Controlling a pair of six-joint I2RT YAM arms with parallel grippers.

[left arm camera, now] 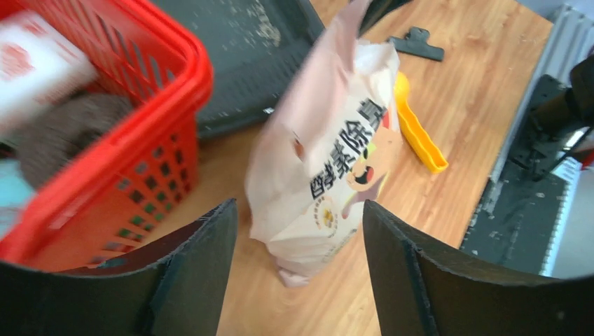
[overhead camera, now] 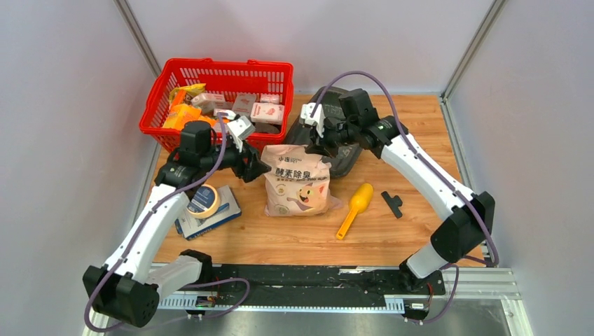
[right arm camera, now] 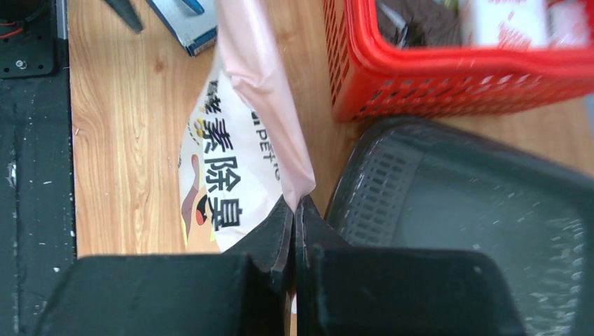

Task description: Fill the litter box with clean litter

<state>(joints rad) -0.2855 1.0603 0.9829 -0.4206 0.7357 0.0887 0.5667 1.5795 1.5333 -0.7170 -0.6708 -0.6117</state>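
The dark grey litter box lies at the back centre, partly hidden by my right arm; it also shows in the left wrist view and the right wrist view. Only a few pale litter specks lie in it. The pink-beige litter bag stands in front of it. My right gripper is shut on the bag's upper edge. My left gripper is open and empty, just left of the bag, not touching it.
The red mesh basket with packets stands at the back left, against the litter box. A yellow scoop and a black clip lie right of the bag. A tape roll sits on a blue box at the left.
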